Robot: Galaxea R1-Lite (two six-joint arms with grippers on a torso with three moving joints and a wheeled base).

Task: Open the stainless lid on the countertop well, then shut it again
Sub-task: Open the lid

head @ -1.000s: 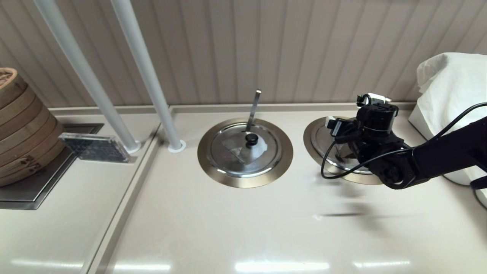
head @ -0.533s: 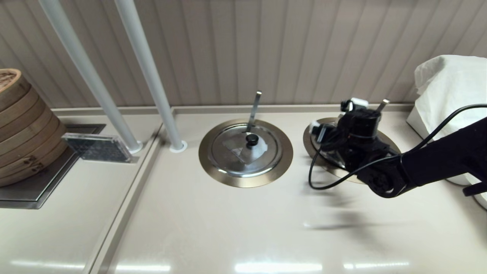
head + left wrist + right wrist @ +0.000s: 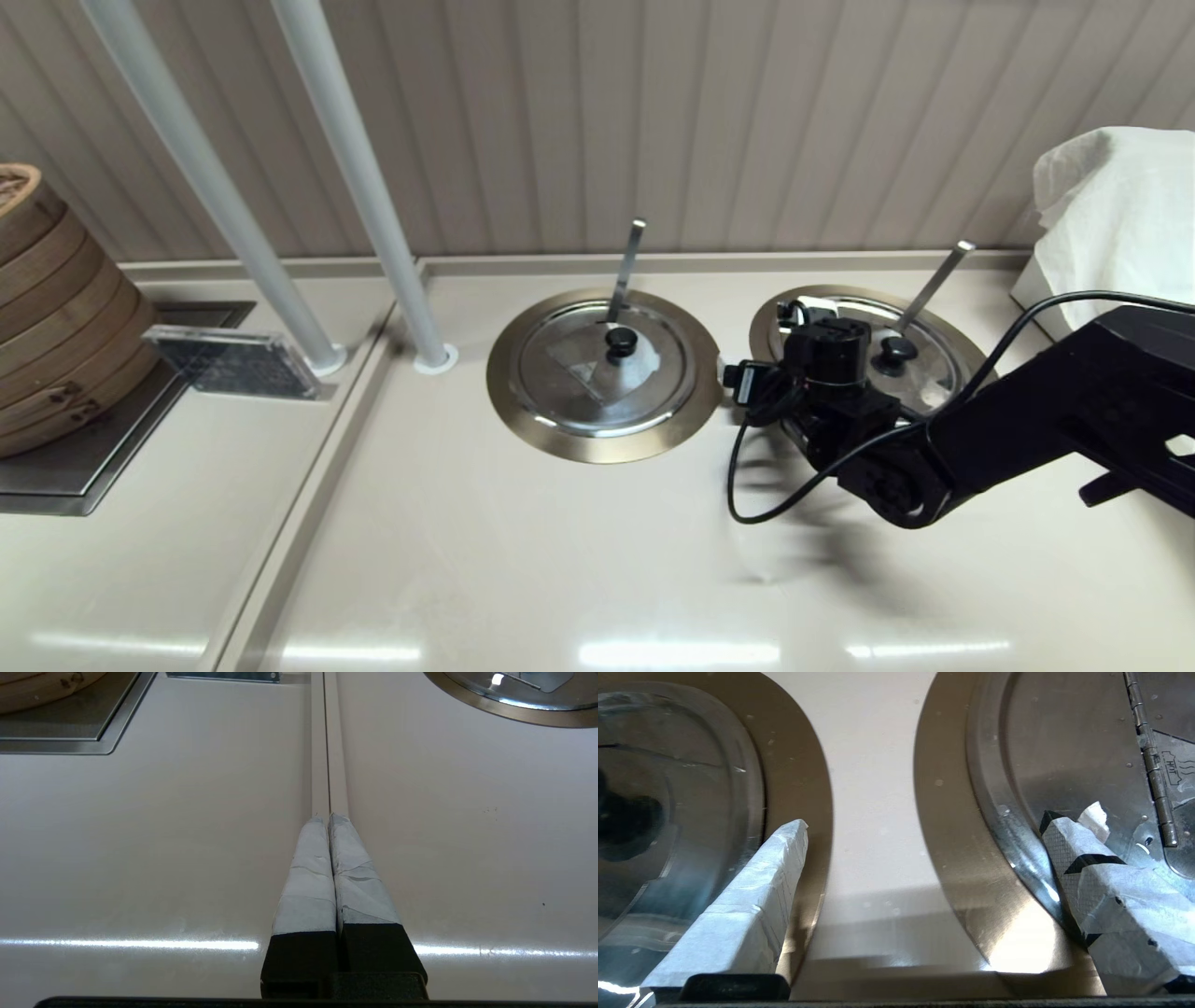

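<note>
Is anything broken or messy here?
Nothing is spilled, and the stainless lid sits flat on the countertop well. One small oddity: the tape on one of the right tool's fingers is torn, with a loose flap sticking up at the tip. The left tool is parked, shut, over the counter.

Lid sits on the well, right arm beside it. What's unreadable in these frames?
1. Inside of the well: covered by the lid, every view.
2. Lid's near-left part, head view: behind the right arm.
3. Right claw: its fingers are blocked by its own wrist in the head view; only the right wrist view shows it open.
4. Left claw: outside the head view.
5. Steamer stack: cut by the head view's left edge.
</note>
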